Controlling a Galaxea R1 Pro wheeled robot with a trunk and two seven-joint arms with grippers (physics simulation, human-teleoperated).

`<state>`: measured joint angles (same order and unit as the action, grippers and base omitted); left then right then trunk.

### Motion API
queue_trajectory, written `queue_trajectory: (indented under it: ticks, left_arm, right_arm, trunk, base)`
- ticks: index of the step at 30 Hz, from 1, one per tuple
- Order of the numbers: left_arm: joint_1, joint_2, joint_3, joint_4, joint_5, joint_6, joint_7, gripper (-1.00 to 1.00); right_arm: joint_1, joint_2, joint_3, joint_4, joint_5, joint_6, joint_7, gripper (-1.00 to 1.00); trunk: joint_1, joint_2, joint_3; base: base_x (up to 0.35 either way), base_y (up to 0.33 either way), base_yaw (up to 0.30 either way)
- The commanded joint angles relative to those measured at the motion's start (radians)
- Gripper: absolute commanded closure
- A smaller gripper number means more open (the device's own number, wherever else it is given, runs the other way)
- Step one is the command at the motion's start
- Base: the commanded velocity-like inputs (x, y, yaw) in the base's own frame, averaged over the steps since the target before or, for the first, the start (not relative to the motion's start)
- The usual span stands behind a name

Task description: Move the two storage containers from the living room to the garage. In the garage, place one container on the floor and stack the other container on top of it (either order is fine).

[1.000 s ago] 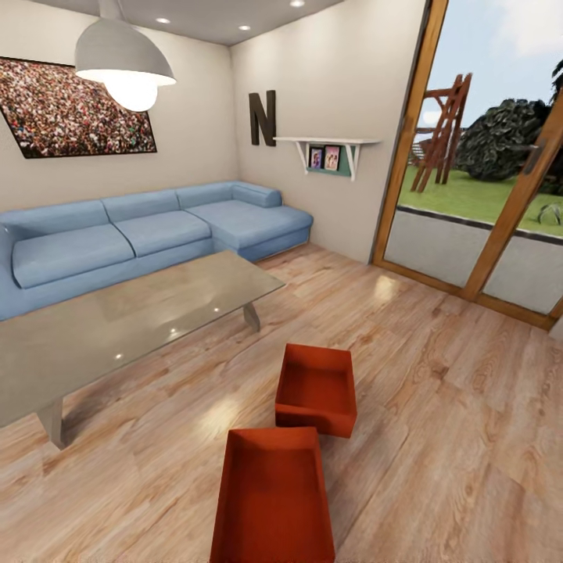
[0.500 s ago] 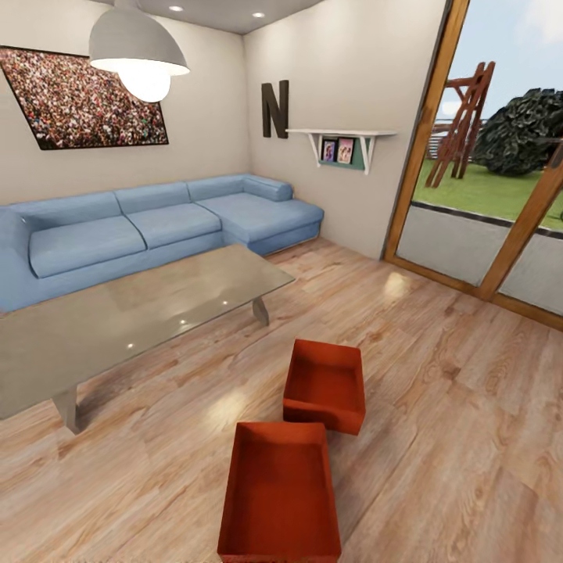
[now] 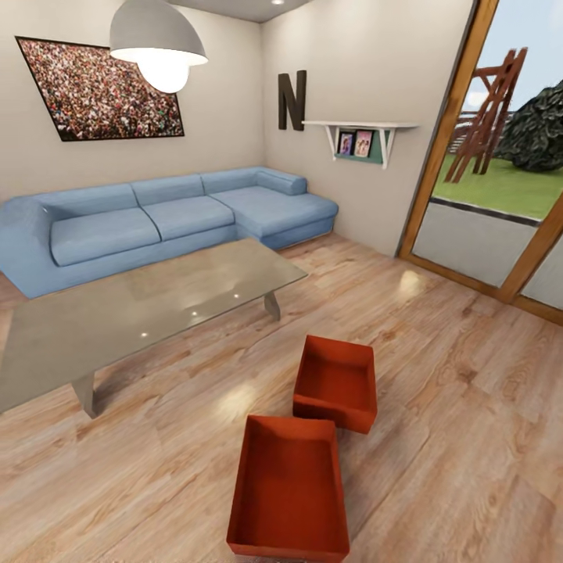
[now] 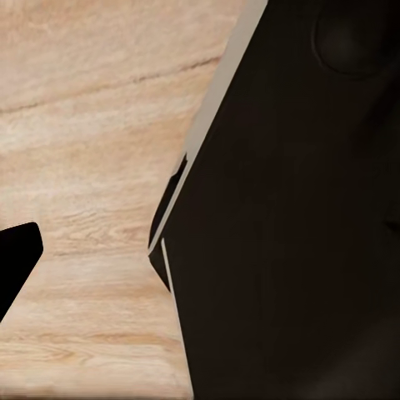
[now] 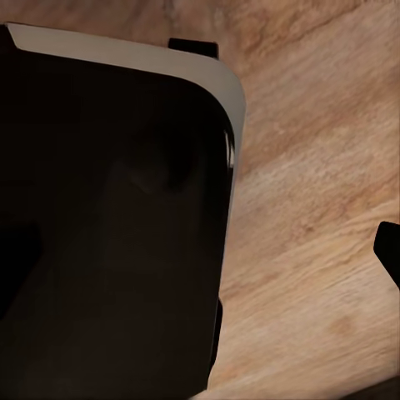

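On wood floor (image 3: 469, 407) | two storage containers (image 3: 289, 489) (image 3: 336, 381) (corners touching) | grippers' state unclear

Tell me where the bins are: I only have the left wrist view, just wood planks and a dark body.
Observer: Head view shows both ahead on the wood floor, the near container and the far container just beyond it.
Operator: Stacked?
Observer: No. Each stands upright on the floor, open and empty; I cannot tell whether they touch.
Operator: Anything close by?
Observer: A glass coffee table to their left, with the blue sofa behind it.
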<state>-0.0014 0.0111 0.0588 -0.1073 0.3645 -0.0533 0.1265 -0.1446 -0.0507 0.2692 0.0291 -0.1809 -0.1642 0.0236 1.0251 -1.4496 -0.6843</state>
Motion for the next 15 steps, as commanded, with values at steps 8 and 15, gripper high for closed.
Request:
queue_trajectory:
  ticks: [8,15]
  left_arm:
    - [0.000,0.000,0.006,0.000,-0.001,-0.002,0.001,-1.00]
    - [0.000,0.000,0.006,0.000,-0.001,-0.002,0.002,-1.00]
  right_arm:
    - [-0.001,0.000,0.008,0.003,-0.010,-0.006,0.011,-1.00]
    - [-0.001,0.000,0.008,0.003,-0.011,-0.005,0.015,-1.00]
  trunk:
    - [0.000,0.000,-0.013]
    - [0.000,0.000,-0.024]
  base:
    - [0.000,0.000,0.110]
    - [0.000,0.000,0.002]
